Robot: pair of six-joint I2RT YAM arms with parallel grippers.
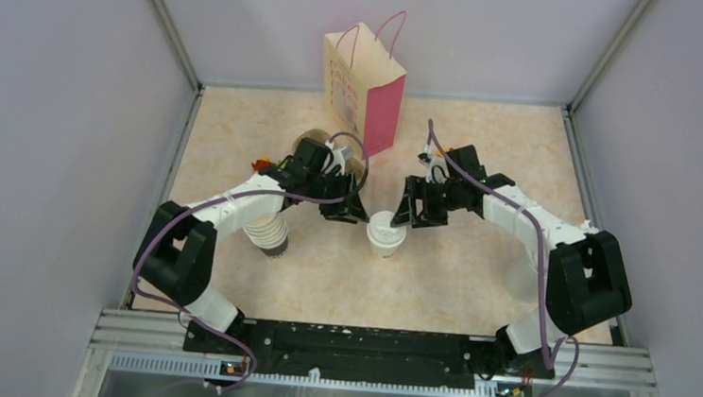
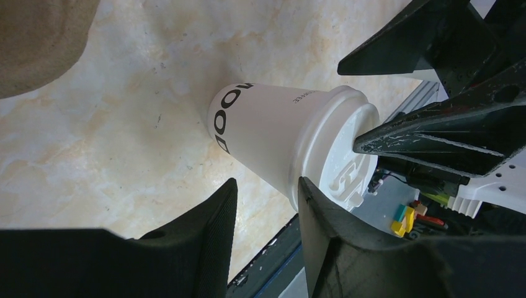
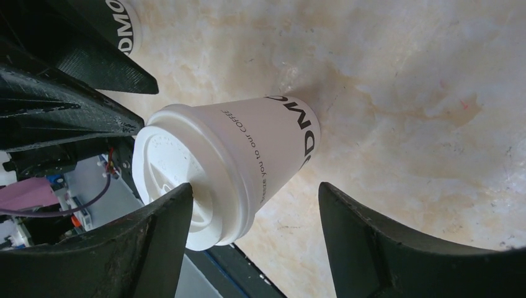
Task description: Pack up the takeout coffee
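The takeout coffee (image 1: 385, 231) is a small white paper cup with black lettering and a white plastic lid (image 2: 338, 149). It stands upright on the table between my two grippers. My left gripper (image 1: 356, 214) is open just left of the cup. In the left wrist view one of its fingertips (image 2: 310, 198) touches the lid's rim, and nothing sits between its jaws (image 2: 268, 186). My right gripper (image 1: 405, 216) is open on the cup's right side. One of its fingertips (image 3: 177, 205) rests on top of the lid (image 3: 180, 180), while the other finger (image 3: 366, 236) stands clear of the cup wall (image 3: 267, 149).
A cream and pink paper bag (image 1: 363, 86) with handles stands open at the back middle. A stack of nested cups (image 1: 267, 232) sits under my left forearm. A brown round object (image 1: 312, 143) lies behind the left gripper. Metal rails (image 1: 364, 346) edge the near side.
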